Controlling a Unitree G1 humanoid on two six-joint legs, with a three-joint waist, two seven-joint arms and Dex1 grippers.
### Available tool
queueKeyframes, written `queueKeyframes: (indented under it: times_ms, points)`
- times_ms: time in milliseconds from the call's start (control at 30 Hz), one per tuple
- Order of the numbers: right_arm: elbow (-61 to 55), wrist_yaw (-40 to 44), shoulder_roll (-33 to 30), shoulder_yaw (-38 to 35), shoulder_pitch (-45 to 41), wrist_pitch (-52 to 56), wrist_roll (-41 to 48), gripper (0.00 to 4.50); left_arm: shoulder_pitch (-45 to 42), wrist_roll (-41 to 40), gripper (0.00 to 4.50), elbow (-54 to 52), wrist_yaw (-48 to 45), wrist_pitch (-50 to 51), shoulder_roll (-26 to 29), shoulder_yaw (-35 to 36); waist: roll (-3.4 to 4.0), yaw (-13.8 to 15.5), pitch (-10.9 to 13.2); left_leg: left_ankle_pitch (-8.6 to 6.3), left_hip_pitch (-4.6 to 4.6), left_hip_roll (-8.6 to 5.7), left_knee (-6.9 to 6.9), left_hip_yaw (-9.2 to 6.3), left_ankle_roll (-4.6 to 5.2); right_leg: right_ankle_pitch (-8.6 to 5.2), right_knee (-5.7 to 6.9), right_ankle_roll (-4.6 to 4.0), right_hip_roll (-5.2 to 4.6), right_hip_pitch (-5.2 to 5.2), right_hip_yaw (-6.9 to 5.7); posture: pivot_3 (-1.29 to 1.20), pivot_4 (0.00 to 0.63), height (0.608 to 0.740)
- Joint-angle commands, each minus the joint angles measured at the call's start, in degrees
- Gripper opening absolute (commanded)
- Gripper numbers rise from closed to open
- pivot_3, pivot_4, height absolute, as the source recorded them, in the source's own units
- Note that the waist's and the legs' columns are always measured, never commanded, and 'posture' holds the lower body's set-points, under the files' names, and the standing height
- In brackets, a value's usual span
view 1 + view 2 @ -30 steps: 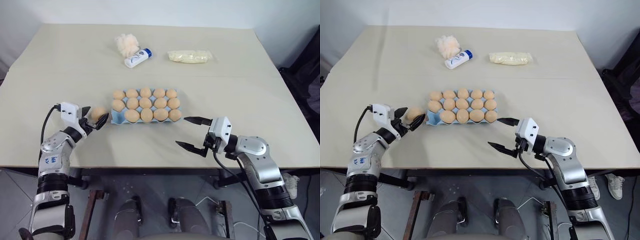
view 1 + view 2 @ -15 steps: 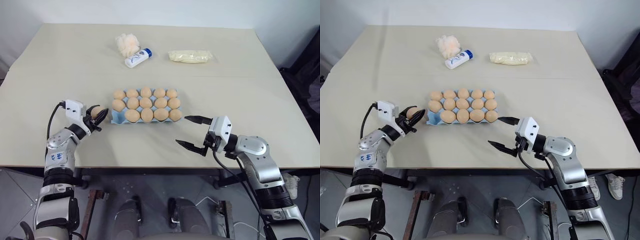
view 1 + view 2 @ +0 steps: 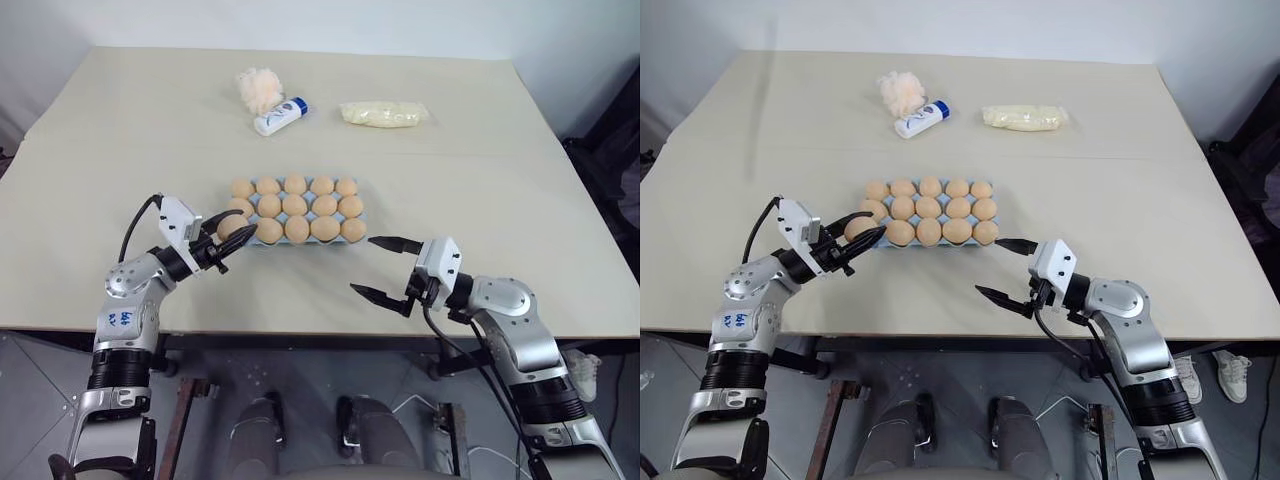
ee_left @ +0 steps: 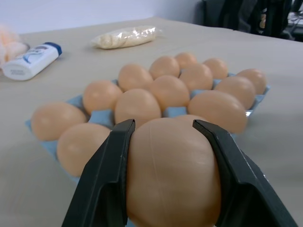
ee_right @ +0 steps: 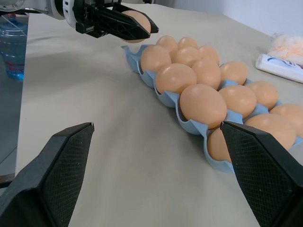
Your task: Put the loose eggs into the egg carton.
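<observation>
**Operator:** Now, what do you read at the left side of the table?

**Technician:** You see the left gripper [image 3: 231, 237] clamped on one egg [image 4: 171, 176], both black fingers [image 4: 110, 176] pressed against its sides. You find it raised just above the table [image 3: 120, 150], at the near left corner of the egg carton [image 3: 243, 237].

**Operator:** And the carton itself?

**Technician:** You find the light-blue carton at the table's middle, with tan eggs [image 3: 296, 206] seated in three rows. You cannot count the cup nearest the held egg; the gripper covers it.

**Operator:** Proceed right.

**Technician:** You see the right gripper [image 3: 385, 266] near the carton's right end, apart from it, fingers spread wide and holding nothing.

**Operator:** Anything at the far edge?

**Technician:** You see a cream sponge ball [image 3: 258, 87], a white bottle [image 3: 279, 116] touching it, and a pale yellow bag [image 3: 384, 113] well to their right.
</observation>
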Motion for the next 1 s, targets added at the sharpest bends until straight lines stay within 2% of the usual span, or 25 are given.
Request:
queueKeyframes:
  times_ms: [33, 300, 467, 733, 867, 1000]
  points:
    - [-2.72, -0.73, 0.17, -0.32, 0.58, -0.24, 0.50, 4.50, -0.78, 0.03, 1.99, 0.68, -0.05, -1.21, 0.66, 1.13, 0.00, 0.14, 0.00, 0.00, -0.01, 0.00, -0.02, 0.00, 0.00, -0.01, 0.00, -0.01, 0.00, -0.02, -0.01, 0.00, 0.150, 0.740]
    - [-2.96, -1.11, 0.59, 0.24, 0.44, -0.26, 0.50, 4.50, -0.63, 1.38, 4.49, 0.51, 0.14, -1.59, 1.69, 1.02, 0.00, 0.13, 0.00, 0.01, -0.02, 0.00, 0.01, 0.00, 0.02, 0.00, 0.00, 0.01, 0.01, 0.00, -0.02, 0.00, 0.150, 0.740]
    - [-3.14, -0.75, -0.32, -0.49, 1.04, -0.20, 0.78, 4.50, 2.12, -0.49, 4.49, -1.54, -1.45, -1.50, 6.48, 5.05, 0.00, -0.11, 0.00, 0.00, -0.02, 0.03, -0.02, -0.01, 0.01, -0.01, 0.00, -0.01, 0.02, -0.02, -0.02, 0.00, 0.150, 0.740]
    - [-2.11, -0.72, -2.67, -3.06, 1.91, 0.33, 1.33, 4.50, 13.59, -1.60, 4.49, -6.72, -13.05, -1.33, 17.17, 6.57, 0.00, -0.19, 0.00, -0.02, -0.01, 0.03, -0.31, 0.02, -0.03, -0.08, -0.20, -0.14, -0.03, -0.12, 0.04, 0.00, 0.150, 0.740]
    - [-1.67, -0.82, -3.29, -3.97, 2.19, 0.74, 1.64, 4.50, 15.09, -0.60, 4.49, -6.31, -12.89, -3.02, 18.20, 6.89, 0.01, 0.13, 0.00, -0.03, -0.02, 0.02, -0.50, 0.02, -0.04, -0.48, -0.30, -0.86, -0.07, -0.18, 0.07, 0.00, 0.150, 0.740]
    - [-1.26, -1.12, -3.46, -4.64, 2.09, 0.98, 1.54, 4.50, 15.90, -0.39, 4.49, -7.57, -11.28, -2.97, 17.25, 6.92, 0.01, 0.08, 0.00, -0.02, -0.03, 0.02, -0.61, 0.04, -0.04, -0.42, -0.45, -0.76, -0.08, -0.14, 0.08, 0.00, 0.150, 0.740]
